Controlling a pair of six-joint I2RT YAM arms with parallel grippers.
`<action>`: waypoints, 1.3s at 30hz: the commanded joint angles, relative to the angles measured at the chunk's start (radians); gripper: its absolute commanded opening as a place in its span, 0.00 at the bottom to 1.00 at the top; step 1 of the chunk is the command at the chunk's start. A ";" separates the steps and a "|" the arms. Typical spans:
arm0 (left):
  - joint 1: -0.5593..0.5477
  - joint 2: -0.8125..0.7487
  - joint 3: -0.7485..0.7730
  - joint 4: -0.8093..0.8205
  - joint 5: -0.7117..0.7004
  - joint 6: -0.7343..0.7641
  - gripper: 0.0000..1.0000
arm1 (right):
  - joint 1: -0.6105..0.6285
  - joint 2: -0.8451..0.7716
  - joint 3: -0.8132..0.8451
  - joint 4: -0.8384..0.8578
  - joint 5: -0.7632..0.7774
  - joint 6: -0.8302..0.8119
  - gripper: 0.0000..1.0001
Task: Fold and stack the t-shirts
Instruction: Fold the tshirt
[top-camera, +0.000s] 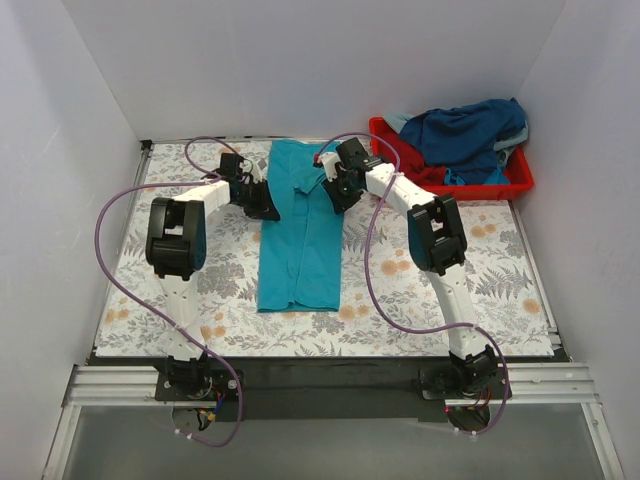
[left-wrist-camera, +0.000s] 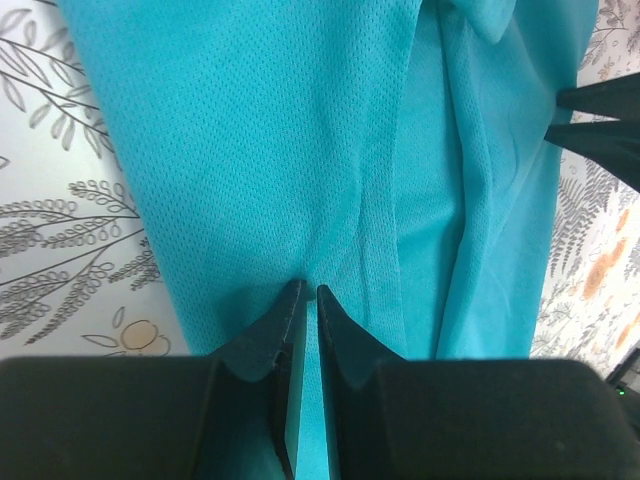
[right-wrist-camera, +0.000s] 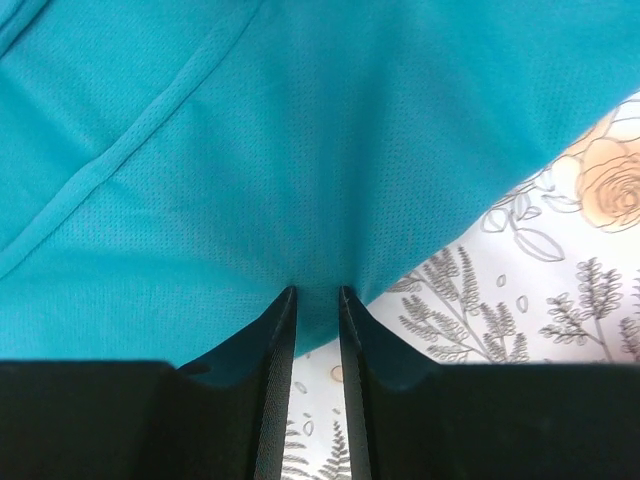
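Observation:
A teal-turquoise t-shirt lies folded into a long narrow strip down the middle of the table. My left gripper is at its left edge about halfway along. In the left wrist view the left gripper is shut on a pinch of this cloth. My right gripper is at the shirt's right edge opposite. In the right wrist view the right gripper stands nearly closed, with the shirt's edge between the tips. A navy blue t-shirt with teal cloth lies heaped in the tray.
A red plastic tray stands at the back right corner. The table wears a floral-print cover. White walls close in the left, back and right sides. The right gripper's dark fingertips show at the right edge of the left wrist view.

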 joint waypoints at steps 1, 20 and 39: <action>-0.008 0.017 0.017 -0.013 0.017 -0.030 0.09 | -0.021 0.039 0.037 -0.017 0.061 -0.035 0.31; -0.005 -0.463 -0.087 0.081 0.063 0.177 0.50 | -0.017 -0.390 -0.042 -0.022 -0.175 -0.171 0.61; -0.036 -1.114 -0.823 -0.171 0.343 1.121 0.71 | 0.202 -0.931 -0.877 0.038 -0.328 -0.679 0.74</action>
